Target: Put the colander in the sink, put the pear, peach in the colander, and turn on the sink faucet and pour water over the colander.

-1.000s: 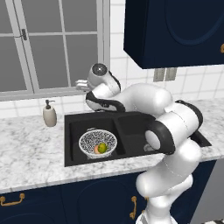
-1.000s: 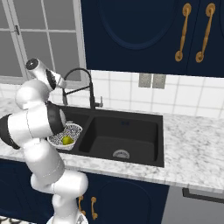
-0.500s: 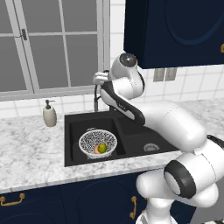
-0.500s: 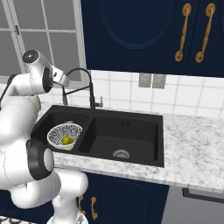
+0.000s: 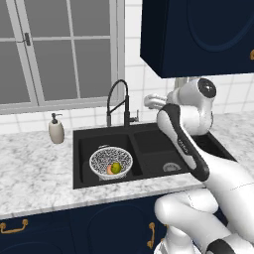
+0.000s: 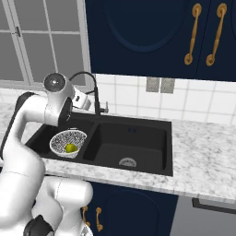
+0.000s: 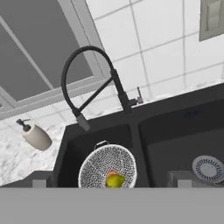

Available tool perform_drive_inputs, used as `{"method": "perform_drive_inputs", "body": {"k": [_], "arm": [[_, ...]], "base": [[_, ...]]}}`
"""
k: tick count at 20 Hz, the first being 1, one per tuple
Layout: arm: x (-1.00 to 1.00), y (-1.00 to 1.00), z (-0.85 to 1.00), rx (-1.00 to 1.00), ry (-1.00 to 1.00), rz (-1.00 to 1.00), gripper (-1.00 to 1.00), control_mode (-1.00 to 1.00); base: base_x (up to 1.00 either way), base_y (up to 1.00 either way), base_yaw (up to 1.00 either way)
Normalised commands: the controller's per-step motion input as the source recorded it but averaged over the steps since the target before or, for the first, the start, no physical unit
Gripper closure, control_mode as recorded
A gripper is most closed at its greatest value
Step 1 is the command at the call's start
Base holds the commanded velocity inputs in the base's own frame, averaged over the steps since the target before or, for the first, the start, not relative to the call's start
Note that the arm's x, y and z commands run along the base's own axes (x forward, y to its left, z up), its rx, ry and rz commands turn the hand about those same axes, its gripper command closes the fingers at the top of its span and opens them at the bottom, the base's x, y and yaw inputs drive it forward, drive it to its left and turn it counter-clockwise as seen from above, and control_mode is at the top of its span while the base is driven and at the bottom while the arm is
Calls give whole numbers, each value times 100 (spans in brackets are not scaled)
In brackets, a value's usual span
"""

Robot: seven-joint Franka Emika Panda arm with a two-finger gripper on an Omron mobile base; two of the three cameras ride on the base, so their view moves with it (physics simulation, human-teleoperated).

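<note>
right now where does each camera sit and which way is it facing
Left base view: behind the arm's left, looking down at the sink; white arm rises lower right.
Right base view: behind its right, same sink; arm lower left.
Hand view: on the hand, facing the sink faucet; finger tips at bottom.
All three share the colander holding the pear.

Grey-framed window [image 5: 59,49], white tiled wall [image 6: 193,99], navy cabinets [image 6: 152,27], marbled counter [image 5: 34,168].

A matt finish is seen on the black rectangular double-basin sink [image 5: 149,144], with a ribbed silver metal drain [image 7: 209,168]. The white perforated colander [image 5: 110,161] looks speckled. The grey-veined marble bench [image 5: 34,166] appears smooth; white wall tiles [image 6: 138,99] look glossy.
</note>
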Motion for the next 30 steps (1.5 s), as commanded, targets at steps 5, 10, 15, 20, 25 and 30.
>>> {"method": "perform_drive_inputs", "body": {"k": [5, 10, 15, 20, 25, 30], "arm": [[-15, -97, -22, 18, 0, 13, -100, -100], [13, -61, -31, 14, 0, 8, -100, -100], [59, -7, -30, 6, 1, 8, -100, -100], [68, 2, -43, 0, 0, 10, -100, -100], [66, 3, -38, 0, 0, 7, -100, -100], [68, 9, -10, 4, 0, 4, -100, -100]], "base": [[0, 0, 0], [0, 0, 0], [0, 0, 0], [0, 0, 0], [0, 0, 0], [0, 0, 0]]}}
